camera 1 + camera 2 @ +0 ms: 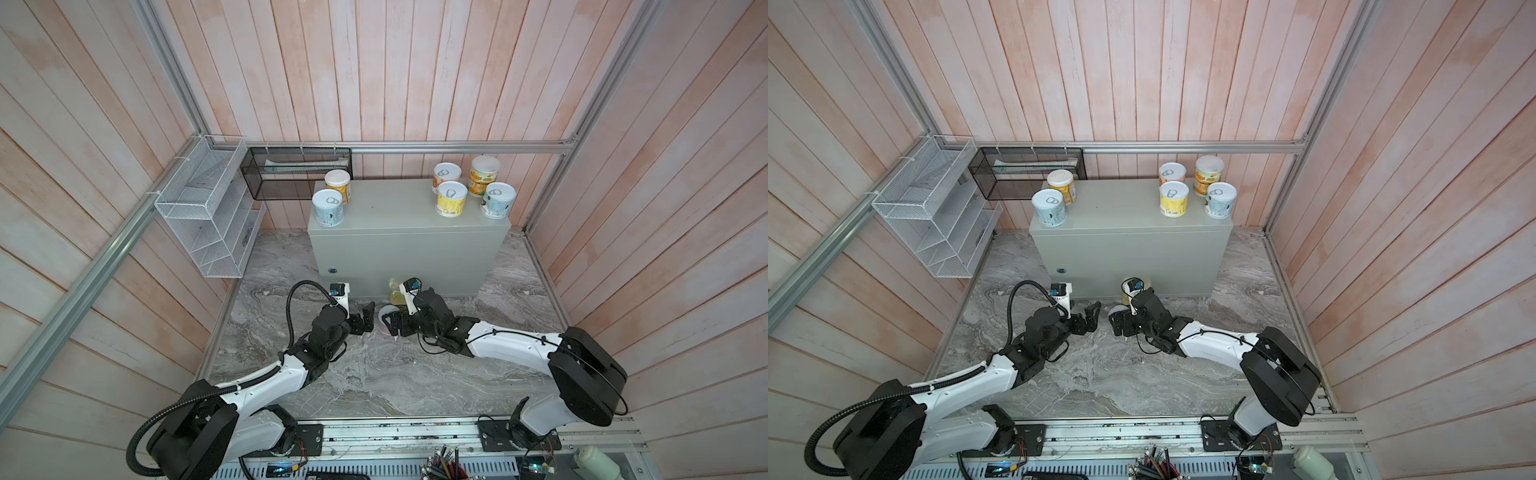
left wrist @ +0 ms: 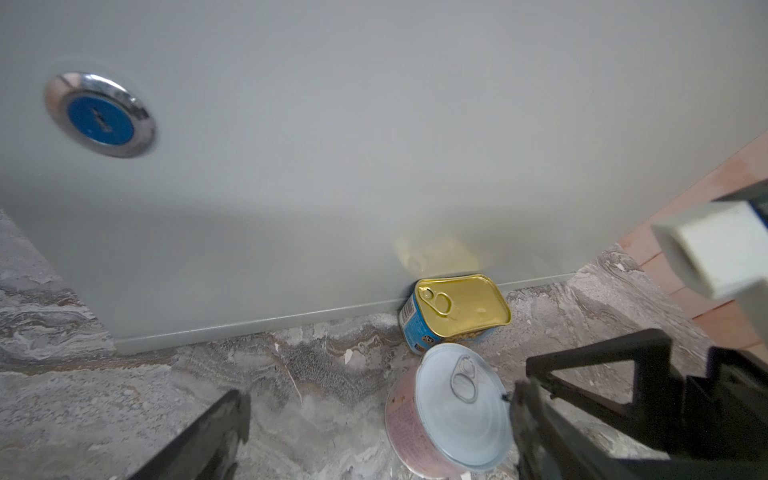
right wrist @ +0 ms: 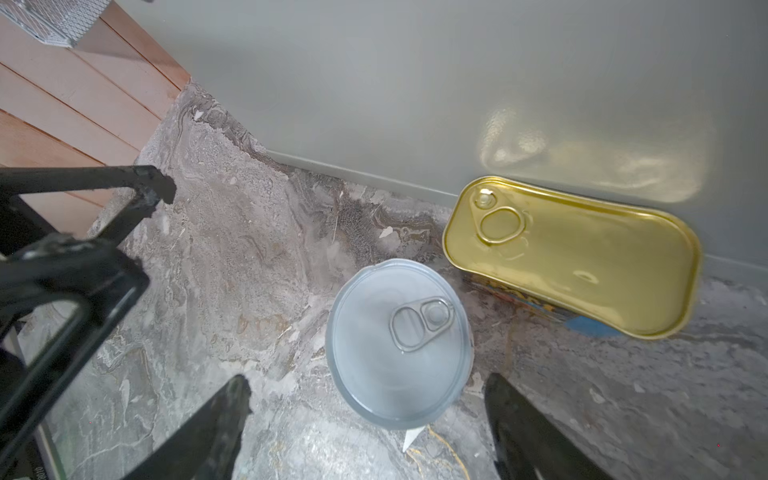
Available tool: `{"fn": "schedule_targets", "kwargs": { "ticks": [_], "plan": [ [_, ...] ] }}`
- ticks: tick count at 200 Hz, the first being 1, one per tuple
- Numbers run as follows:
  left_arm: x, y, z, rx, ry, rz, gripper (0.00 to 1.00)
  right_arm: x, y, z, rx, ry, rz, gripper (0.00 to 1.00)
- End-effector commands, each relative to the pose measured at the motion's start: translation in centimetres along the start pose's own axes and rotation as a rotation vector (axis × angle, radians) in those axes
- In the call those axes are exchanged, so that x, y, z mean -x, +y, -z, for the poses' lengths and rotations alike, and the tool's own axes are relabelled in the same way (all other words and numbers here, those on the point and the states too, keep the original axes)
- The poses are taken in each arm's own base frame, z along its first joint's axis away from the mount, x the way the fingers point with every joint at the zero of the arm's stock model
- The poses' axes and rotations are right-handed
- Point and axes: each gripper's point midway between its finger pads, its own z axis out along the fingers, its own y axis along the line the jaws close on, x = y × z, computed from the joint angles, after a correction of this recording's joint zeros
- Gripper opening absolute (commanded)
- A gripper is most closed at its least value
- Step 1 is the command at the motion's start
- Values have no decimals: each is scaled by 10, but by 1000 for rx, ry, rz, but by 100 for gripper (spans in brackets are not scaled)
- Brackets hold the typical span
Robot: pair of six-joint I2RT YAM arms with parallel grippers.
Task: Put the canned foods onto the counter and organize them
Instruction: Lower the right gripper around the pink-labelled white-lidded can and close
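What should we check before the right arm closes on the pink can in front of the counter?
1. Right gripper open: ok.
2. Pink can upright on the marble: ok.
3. Can fully between the fingers: not ok; only partly in, nearer one finger.
4. Left gripper open and apart from the can: ok.
5. Gold tin touching the can: cannot tell.
6. Bare room in the middle of the counter top: ok.
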Motion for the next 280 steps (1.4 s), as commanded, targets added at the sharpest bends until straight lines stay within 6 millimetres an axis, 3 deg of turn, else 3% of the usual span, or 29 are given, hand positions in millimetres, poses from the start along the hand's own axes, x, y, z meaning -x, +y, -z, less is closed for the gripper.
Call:
{"fn": "schedule_targets", "kwargs": {
  "ticks": [1, 280],
  "plan": [
    [-1, 6, 0, 19, -1, 11, 100, 2, 4, -5, 3, 4, 11, 89],
    [-2, 10, -1, 29, 13, 30, 100, -17, -7, -52, -88, 153, 72, 82]
  ]
}}
